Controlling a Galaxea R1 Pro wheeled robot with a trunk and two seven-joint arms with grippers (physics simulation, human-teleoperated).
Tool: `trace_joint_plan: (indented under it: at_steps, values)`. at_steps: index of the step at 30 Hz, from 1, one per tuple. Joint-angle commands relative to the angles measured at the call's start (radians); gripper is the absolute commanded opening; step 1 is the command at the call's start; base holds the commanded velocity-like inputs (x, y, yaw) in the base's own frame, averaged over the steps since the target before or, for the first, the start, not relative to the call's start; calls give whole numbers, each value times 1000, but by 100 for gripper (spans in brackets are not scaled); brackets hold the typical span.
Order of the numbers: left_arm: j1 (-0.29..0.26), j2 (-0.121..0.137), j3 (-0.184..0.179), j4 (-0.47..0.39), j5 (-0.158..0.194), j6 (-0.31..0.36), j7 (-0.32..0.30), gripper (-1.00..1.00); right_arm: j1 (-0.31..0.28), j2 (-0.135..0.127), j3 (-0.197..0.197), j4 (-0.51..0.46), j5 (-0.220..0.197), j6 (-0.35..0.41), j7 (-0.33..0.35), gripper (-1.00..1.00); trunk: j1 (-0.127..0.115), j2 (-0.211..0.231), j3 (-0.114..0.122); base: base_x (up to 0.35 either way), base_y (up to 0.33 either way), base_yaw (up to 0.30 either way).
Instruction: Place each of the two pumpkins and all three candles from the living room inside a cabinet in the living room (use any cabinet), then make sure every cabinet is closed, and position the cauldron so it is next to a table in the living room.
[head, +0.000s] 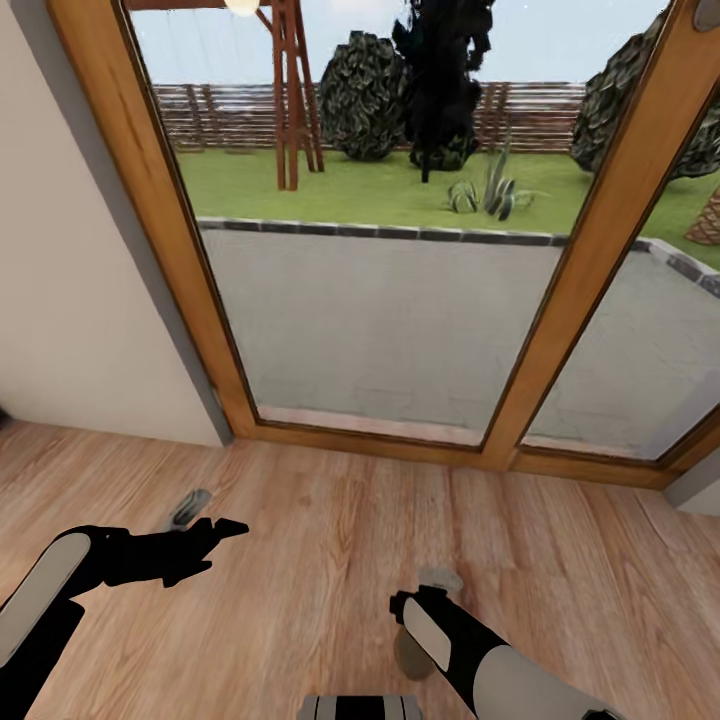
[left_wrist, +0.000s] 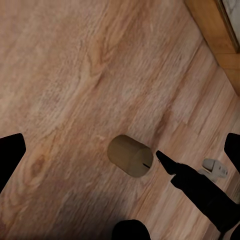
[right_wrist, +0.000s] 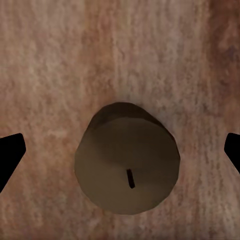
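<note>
A candle (right_wrist: 127, 160) stands upright on the wood floor (head: 300, 520) before the glass door (head: 400, 300), directly under your right hand (right_wrist: 120, 155), whose fingers are spread, grasping nothing. Your left hand (head: 215, 530) is also released, off beside it.

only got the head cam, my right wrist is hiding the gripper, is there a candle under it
Observer: Yes. A stubby brown cylinder candle sits centred in the right wrist view, its wick end facing that camera.
Operator: jaws open or shut
Observer: Open. The right gripper shows one dark fingertip at each side, both clear of the candle.
Operator: anything else near it
Observer: In the left wrist view the candle has bare wood-plank floor around it, with one dark right-arm finger close beside it.
</note>
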Motion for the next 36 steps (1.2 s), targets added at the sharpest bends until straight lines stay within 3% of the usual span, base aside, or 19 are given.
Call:
trace_joint_plan:
  at_steps: [1,6,12,29,36]
  values:
    - [-1,1,0,-1,11,-1,10,100,-1,-1,8,-2,-5,5,-7,100,0,-1,-5,4,0,0]
    - [-1,1,3,-1,20,-1,10,100,-1,-1,8,-2,-5,4,-7,100,2,-2,-24,1,0,0]
    - [-1,1,4,-1,73,-2,11,100,-1,-2,8,-2,-4,4,-7,100,5,-3,-47,0,0,0]
    - [-1,2,3,-1,80,-2,11,100,-1,-3,10,-3,-4,-14,-6,100,13,-7,-113,0,0,0]
    - [-1,2,1,-1,80,-1,11,100,-1,-4,10,-3,-4,-28,-6,100,13,-7,-113,0,0,0]
